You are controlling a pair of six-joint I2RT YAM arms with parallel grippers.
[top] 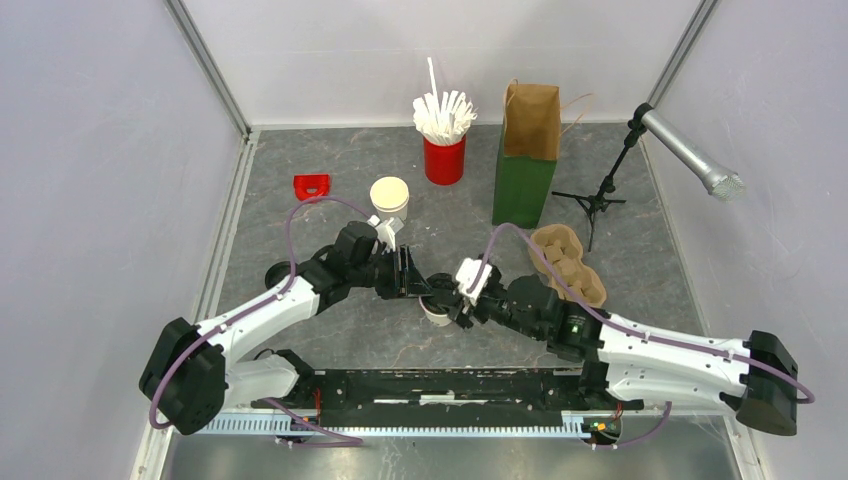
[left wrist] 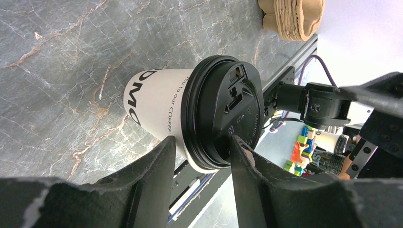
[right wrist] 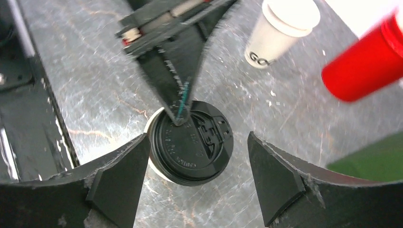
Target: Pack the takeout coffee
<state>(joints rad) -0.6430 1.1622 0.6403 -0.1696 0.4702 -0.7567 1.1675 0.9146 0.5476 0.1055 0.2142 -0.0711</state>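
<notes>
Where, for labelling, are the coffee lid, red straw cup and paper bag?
coffee lid (right wrist: 192, 147): right wrist view, flat top.
red straw cup (top: 444, 160): top external view, side.
paper bag (top: 531, 120): top external view, brown part.

My top camera sits high up behind both arms and looks down on the whole table (top: 385, 342). My left wrist camera is very close and looks past its fingers (left wrist: 152, 183) at the side of the coffee cup (left wrist: 157, 102). My right wrist camera looks straight down on the same cup from close above. All three see it
</notes>
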